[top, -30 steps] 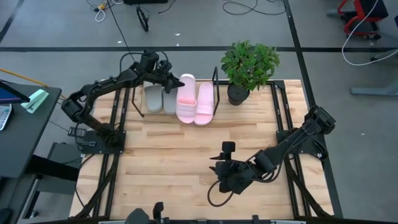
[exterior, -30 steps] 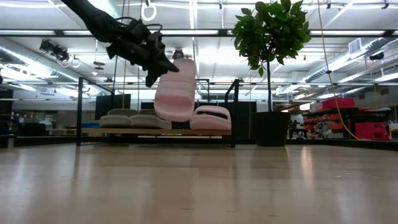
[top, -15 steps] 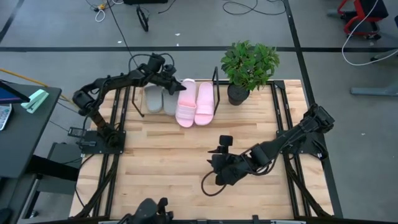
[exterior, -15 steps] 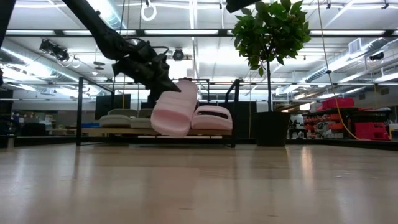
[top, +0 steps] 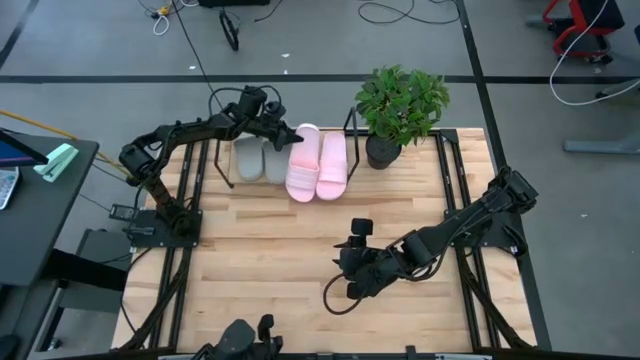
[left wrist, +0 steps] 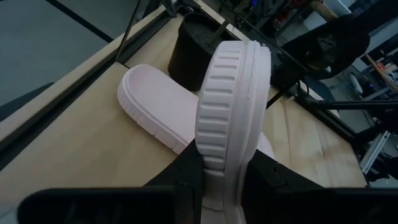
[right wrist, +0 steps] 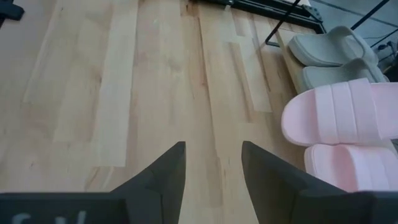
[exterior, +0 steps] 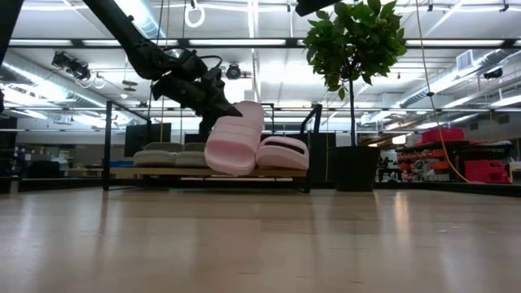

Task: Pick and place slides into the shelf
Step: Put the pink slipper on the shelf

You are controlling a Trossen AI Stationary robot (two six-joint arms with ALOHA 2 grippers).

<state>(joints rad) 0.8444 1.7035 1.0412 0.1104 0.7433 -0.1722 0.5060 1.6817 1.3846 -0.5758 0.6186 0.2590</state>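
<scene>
Left gripper (top: 283, 133): clamped on the last pink slide (top: 301, 163), tilted above the shelf (exterior: 122, 172) front edge.
Right gripper (right wrist: 211, 165): fingers apart, idle mid-table.
Risk: released tilted, the slide likely rolls off the front edge or shoves the neighbouring pink slide (top: 333, 162).

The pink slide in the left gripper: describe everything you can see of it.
The held pink slide is soft-looking light pink foam with a wide top strap and a ribbed edge around the sole. The left gripper is shut on its heel end, holding it tilted, toe down. It sits third along the shelf, between the two grey-green slides and the other pink slide, which lies flat. In the low view its toe appears to reach the shelf board; contact with the neighbouring pink slide cannot be confirmed.
</scene>
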